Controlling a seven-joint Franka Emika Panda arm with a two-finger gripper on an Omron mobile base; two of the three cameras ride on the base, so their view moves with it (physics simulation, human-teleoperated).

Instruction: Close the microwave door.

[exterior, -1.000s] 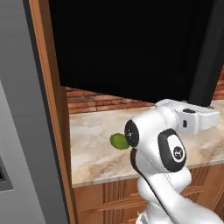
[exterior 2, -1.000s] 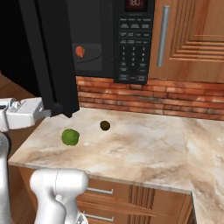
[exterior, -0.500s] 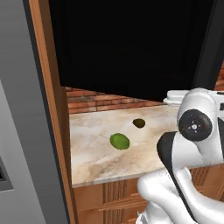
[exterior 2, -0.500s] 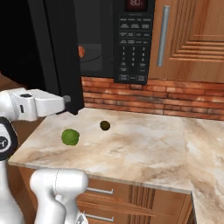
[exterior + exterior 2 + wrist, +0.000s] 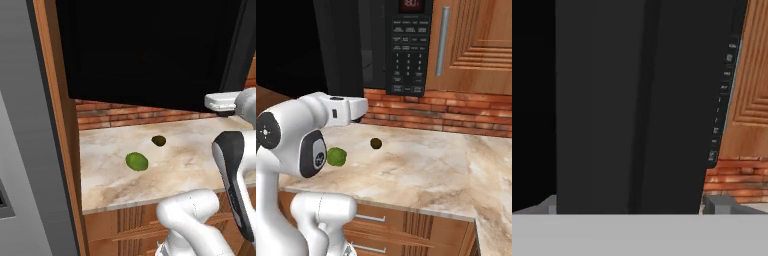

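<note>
The microwave door [image 5: 338,45] is a glossy black panel, swung partway out from the microwave [image 5: 408,50], whose keypad and red display [image 5: 410,4] face the room. From the left base view the door [image 5: 150,50] spans most of the picture. My gripper [image 5: 361,112] sits at the door's lower edge on its outer side, above the counter, and also shows at the right of the left base view [image 5: 212,102]. In the hand view the door [image 5: 612,100] stands right in front of the gripper [image 5: 634,206]. Its fingertips [image 5: 551,205] stand far apart, open and holding nothing.
A green round fruit [image 5: 336,156] and a small dark fruit [image 5: 375,143] lie on the marble counter [image 5: 426,165] below the door. A brick backsplash [image 5: 446,112] runs behind. A wooden cabinet with a metal handle [image 5: 442,40] is on the right. A grey fridge panel [image 5: 20,150] and a wooden post [image 5: 57,125] stand on the left.
The door has swung further toward the microwave. My arm and hand have swept right along with it, staying at its lower edge.
</note>
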